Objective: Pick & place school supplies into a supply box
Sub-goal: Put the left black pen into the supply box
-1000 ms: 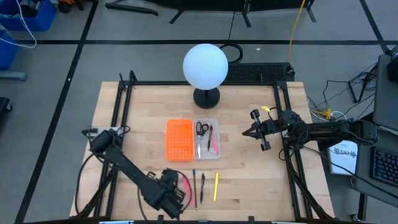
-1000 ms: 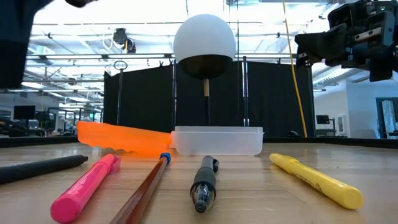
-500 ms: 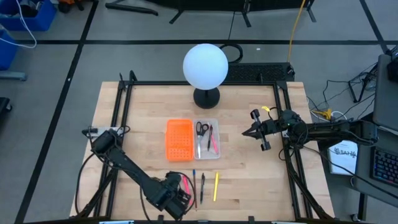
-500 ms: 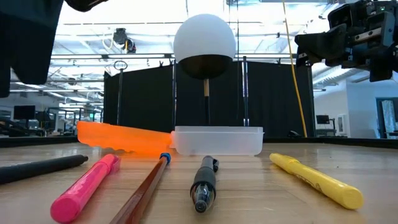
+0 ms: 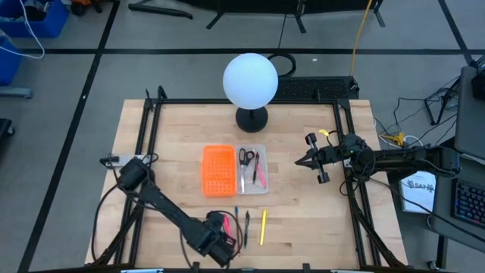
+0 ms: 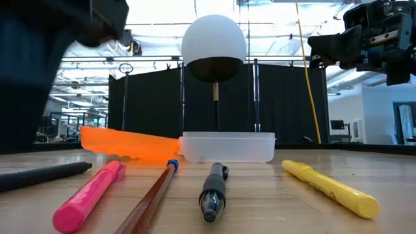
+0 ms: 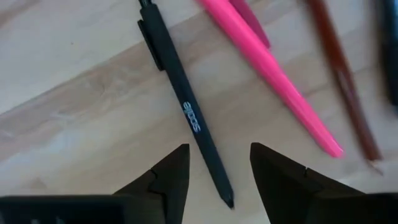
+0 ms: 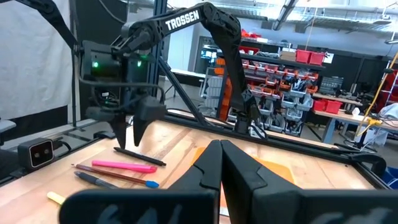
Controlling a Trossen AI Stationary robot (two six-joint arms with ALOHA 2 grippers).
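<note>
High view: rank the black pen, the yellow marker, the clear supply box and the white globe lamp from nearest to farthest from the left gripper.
From the left gripper, at the table's near edge:
1. Black pen, lying right under its open fingers.
2. Yellow marker, farther along the near row, toward the right arm's side.
3. Clear supply box, mid-table beside the orange piece.
4. White globe lamp, at the far edge.

Black pen (image 7: 184,112) — cap end cut off; brown pencil (image 7: 344,87) blurred.

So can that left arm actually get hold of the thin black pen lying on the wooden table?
Probably yes: the left gripper hangs open right over the thin black pen, nothing between them; the pink pen lies clear beside it.
</note>
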